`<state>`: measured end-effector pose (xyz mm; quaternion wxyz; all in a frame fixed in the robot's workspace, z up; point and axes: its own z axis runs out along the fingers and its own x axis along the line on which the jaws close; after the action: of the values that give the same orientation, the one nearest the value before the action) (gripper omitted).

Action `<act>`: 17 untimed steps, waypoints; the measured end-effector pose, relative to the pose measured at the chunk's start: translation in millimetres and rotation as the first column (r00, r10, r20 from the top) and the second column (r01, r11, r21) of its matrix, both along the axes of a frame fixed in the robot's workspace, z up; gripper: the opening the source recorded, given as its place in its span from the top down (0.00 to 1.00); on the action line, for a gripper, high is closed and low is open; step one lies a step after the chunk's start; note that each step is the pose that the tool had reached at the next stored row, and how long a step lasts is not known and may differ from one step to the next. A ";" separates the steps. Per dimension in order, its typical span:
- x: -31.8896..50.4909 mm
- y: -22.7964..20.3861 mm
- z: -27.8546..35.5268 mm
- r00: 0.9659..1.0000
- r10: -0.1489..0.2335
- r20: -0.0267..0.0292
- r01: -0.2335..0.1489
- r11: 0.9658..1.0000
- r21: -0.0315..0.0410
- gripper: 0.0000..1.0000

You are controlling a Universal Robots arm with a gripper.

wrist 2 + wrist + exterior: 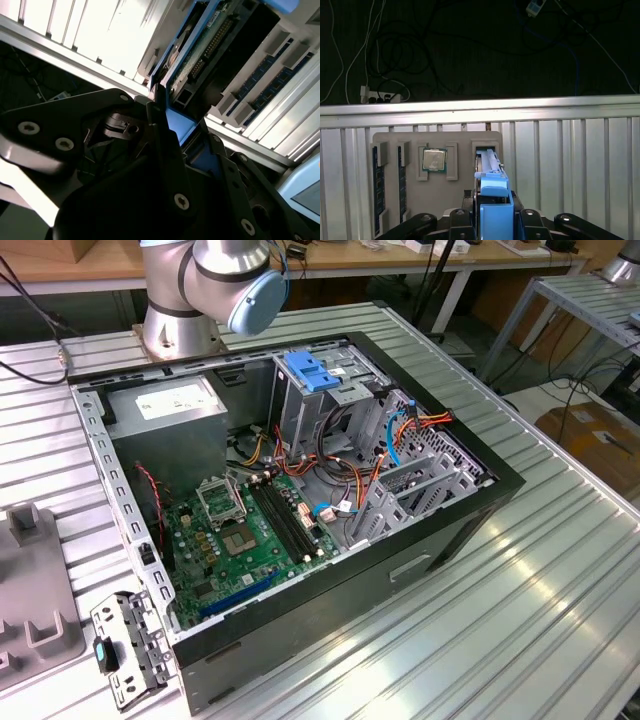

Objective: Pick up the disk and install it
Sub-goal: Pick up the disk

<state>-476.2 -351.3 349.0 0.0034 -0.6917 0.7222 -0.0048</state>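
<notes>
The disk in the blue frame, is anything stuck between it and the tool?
No, nothing visible is. In the first wrist view the tool straddles the disk, which stands on edge in a slot of the grey holder.

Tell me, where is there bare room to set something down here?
Free: the slatted table at the exterior view's right of the computer case. Crowded: inside the case, with cables and motherboard; a grey tray and bracket take the exterior view's left.
</notes>
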 end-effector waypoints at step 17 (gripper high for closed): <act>0.0 0.0 9.6 1.000 0.000 0.000 0.000 1.000 0.000 0.64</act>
<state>-476.2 -351.3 358.6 0.0035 -0.6917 0.7222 -0.0048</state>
